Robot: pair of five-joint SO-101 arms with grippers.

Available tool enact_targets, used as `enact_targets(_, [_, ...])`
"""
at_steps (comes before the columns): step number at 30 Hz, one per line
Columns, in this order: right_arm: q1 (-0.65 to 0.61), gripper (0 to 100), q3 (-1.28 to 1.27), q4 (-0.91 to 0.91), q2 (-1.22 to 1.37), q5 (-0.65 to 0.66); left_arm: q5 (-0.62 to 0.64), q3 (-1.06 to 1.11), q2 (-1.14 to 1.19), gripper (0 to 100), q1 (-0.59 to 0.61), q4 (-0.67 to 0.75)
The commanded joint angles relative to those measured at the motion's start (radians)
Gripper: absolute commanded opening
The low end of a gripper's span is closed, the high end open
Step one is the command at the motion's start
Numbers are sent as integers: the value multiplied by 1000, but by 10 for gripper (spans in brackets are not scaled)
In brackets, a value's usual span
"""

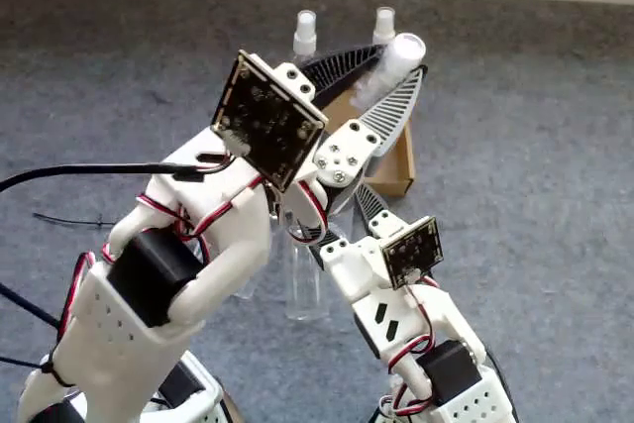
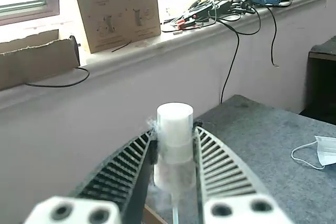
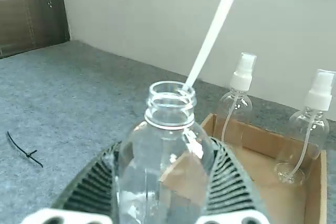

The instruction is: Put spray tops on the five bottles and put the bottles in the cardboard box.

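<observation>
Left gripper (image 2: 174, 141) clamps the spray top (image 2: 175, 119), right gripper (image 3: 166, 150) grips the open bottle (image 3: 168, 129) near the cardboard box (image 3: 262, 141), but the dip tube (image 3: 210, 35) comes in slanted at the rim, so it could snag & bend, or tip the bottle.

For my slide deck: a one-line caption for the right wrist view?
Jaws grip an open bottle, tube at its rim; two capped bottles in the box.

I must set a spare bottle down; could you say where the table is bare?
Bare table right of the cardboard box and far left beyond the black cable. The middle is crowded: left claw, right claw, and two capped bottles at the box.
</observation>
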State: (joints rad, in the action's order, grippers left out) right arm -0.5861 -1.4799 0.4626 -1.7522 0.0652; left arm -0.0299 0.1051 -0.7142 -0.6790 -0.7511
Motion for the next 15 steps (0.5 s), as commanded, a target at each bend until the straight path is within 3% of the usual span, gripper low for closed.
enact_targets(1, [-5,4,8,-24,-12,-2,3,8,-19,6,-10,38])
enact_targets(15, [7,4,2,-24,-12,-2,3,-113,-18,6,-10,23])
